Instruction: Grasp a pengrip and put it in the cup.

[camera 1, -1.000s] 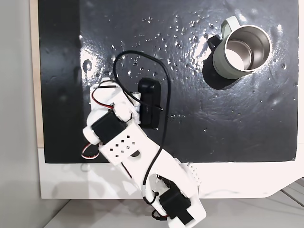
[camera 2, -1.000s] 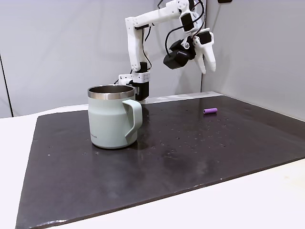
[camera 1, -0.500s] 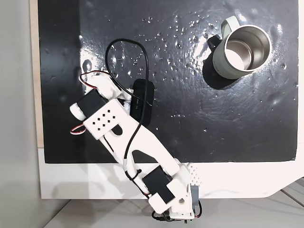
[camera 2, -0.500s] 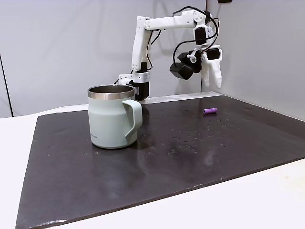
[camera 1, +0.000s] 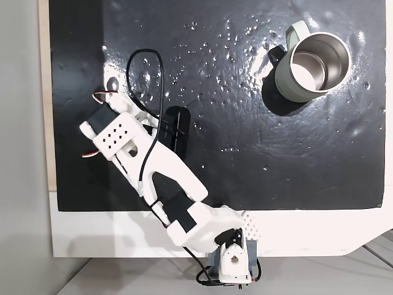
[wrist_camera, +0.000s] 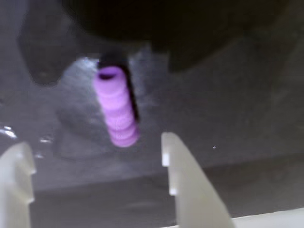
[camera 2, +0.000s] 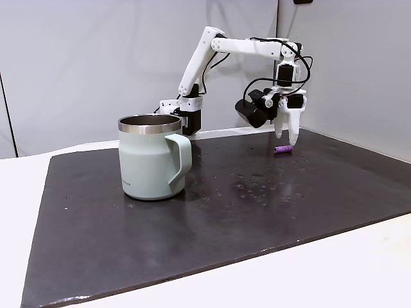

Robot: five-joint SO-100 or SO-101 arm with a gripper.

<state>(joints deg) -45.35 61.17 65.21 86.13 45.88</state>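
The purple ribbed pengrip [camera 2: 283, 149] lies on the black mat at the far right of a fixed view. My gripper [camera 2: 287, 136] hangs fingers-down just above it, open, holding nothing. In the wrist view the pengrip [wrist_camera: 116, 107] lies lengthwise just beyond my gripper [wrist_camera: 95, 145], closer to the right finger [wrist_camera: 183, 175] than to the left finger [wrist_camera: 16, 178]. The sage-green cup [camera 2: 151, 160] stands upright well to the left, handle to the right. From above, the cup [camera 1: 313, 58] sits at the top right, and my arm [camera 1: 159, 166] covers the pengrip.
The black mat [camera 1: 258, 160] lies on a white table [camera 1: 307, 230], with a pale strip [camera 1: 43, 92] along its left side. The arm's base [camera 1: 236, 264] sits at the bottom edge. A grey wall [camera 2: 347, 70] rises right behind the gripper.
The gripper has hardly moved sideways in the view from above. The gripper has dropped from high above the mat down to just over the pengrip.
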